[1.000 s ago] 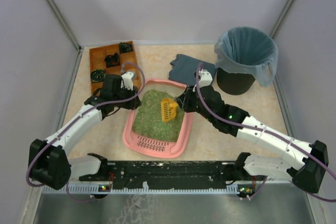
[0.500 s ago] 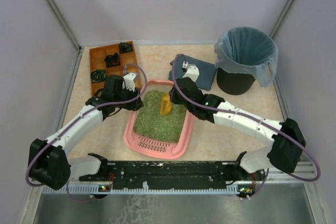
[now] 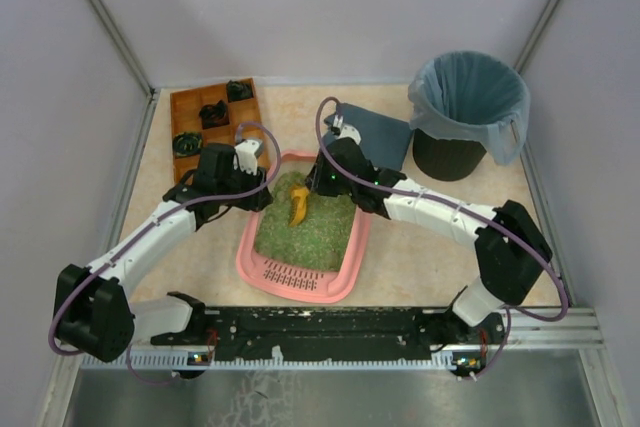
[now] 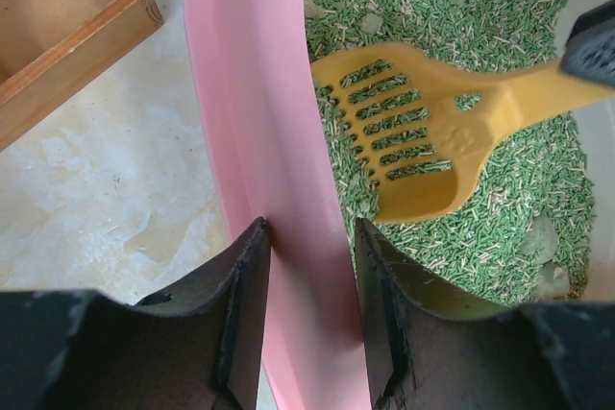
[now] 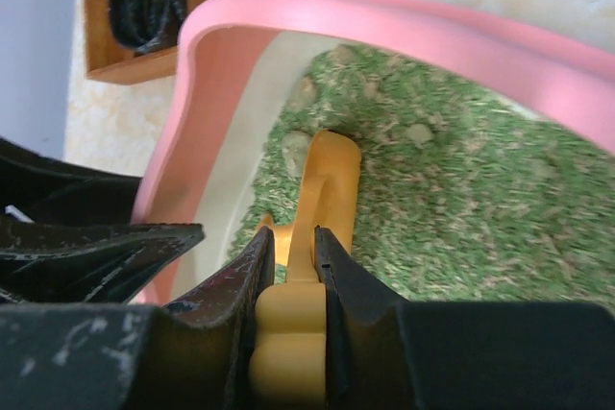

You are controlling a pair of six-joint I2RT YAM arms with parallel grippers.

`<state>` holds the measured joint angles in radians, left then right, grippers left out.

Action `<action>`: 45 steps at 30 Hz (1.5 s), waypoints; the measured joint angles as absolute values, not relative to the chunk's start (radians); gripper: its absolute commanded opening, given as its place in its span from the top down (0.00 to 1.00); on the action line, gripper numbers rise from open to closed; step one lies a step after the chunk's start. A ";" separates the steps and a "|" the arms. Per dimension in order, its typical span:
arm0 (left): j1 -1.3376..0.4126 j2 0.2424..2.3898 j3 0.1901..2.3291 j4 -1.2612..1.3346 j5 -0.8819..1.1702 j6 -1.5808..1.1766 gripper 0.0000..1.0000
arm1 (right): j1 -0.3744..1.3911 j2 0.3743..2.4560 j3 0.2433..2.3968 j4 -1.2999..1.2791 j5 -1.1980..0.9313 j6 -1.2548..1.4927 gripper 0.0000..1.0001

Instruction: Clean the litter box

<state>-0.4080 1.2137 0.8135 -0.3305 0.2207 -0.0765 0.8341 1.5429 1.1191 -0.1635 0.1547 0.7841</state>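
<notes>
The pink litter box [image 3: 243, 247] holds green litter [image 3: 315, 232], with its slotted grille at the near end. My left gripper [image 3: 262, 194] is shut on the box's left rim [image 4: 259, 122], one finger outside the wall and one inside. My right gripper [image 3: 318, 185] is shut on the handle of a yellow slotted scoop [image 3: 298, 205]. The scoop's blade [image 4: 423, 132] rests in the litter near the far left corner, close to the left fingers [image 5: 96, 247]. In the right wrist view the scoop [image 5: 327, 180] points away from the right gripper [image 5: 293, 242] into the litter.
A brown wooden compartment tray [image 3: 212, 117] with black items sits at the far left. A black bin [image 3: 468, 112] lined with a blue-grey bag stands at the far right. A dark grey pad [image 3: 380, 135] lies between the bin and the box. Walls enclose the table.
The right arm has swung left, carrying the scoop from the box's right side to its far left part and turning it edge-on. The left gripper has stayed on the rim.
</notes>
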 measured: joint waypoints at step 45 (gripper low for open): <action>-0.421 1.219 0.812 -0.323 0.244 -0.074 0.46 | 0.822 1.289 0.609 0.367 -0.022 0.848 1.00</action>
<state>-0.4213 1.2194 0.8124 -0.3229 0.2443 -0.0742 0.8215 1.2892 0.6094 0.3672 -0.0216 0.8482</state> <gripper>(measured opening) 0.521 0.210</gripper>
